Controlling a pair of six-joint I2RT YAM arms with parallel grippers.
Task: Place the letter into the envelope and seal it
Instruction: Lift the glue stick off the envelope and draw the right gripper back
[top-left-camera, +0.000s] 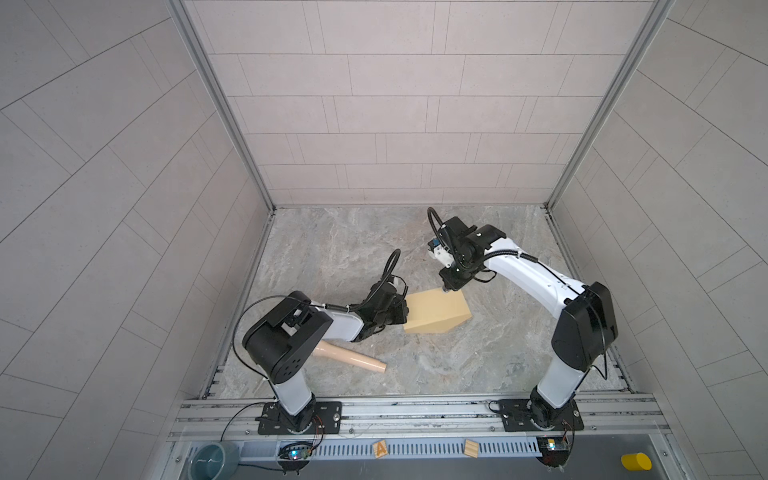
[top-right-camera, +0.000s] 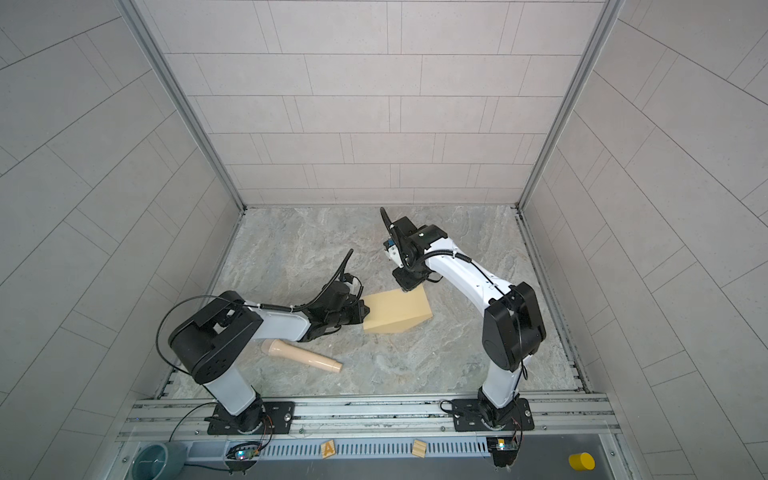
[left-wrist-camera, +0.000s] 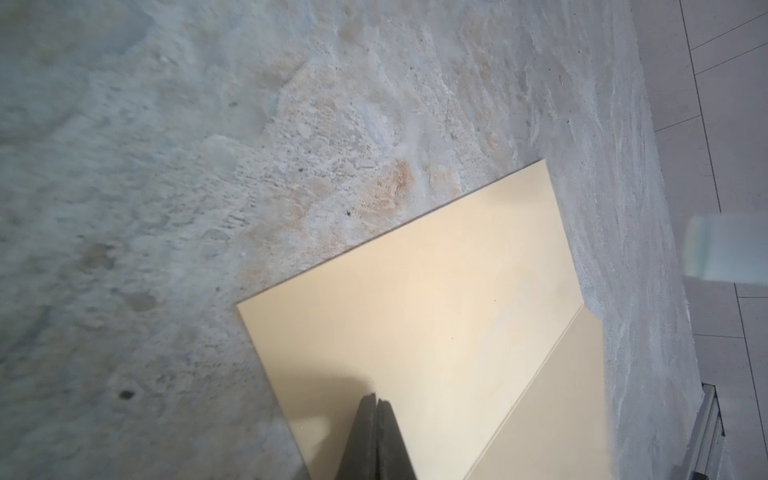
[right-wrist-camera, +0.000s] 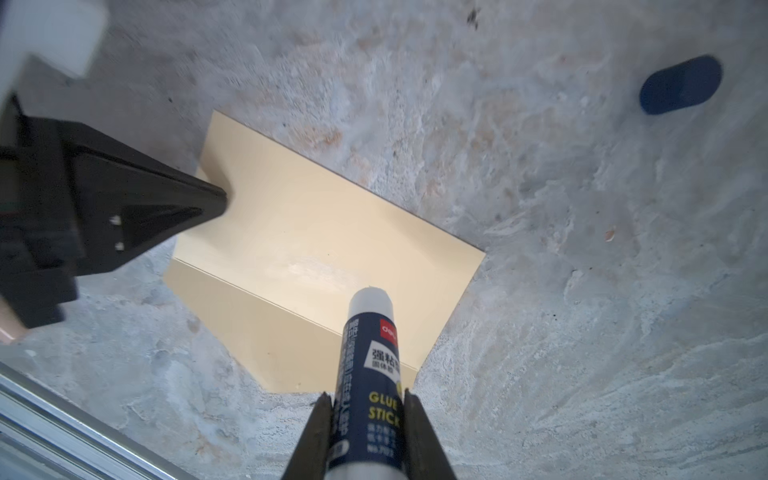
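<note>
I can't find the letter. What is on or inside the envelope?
On the envelope the shut left gripper rests at one end, and the glue stick in the right gripper has its tip over it; whether they touch is unclear. The paper hides the inside, so any contents cannot be seen.

White shells and bulky black joint housings clothe the left arm (top-left-camera: 336, 328) and right arm (top-left-camera: 523, 274). Ribbed black cables (top-left-camera: 392, 261) loop off each. Black screwed plates (top-left-camera: 328, 411) sit on the aluminium rail (top-left-camera: 415, 406). The right gripper (right-wrist-camera: 368, 399) has black tapered fingers (right-wrist-camera: 424, 436).
</note>
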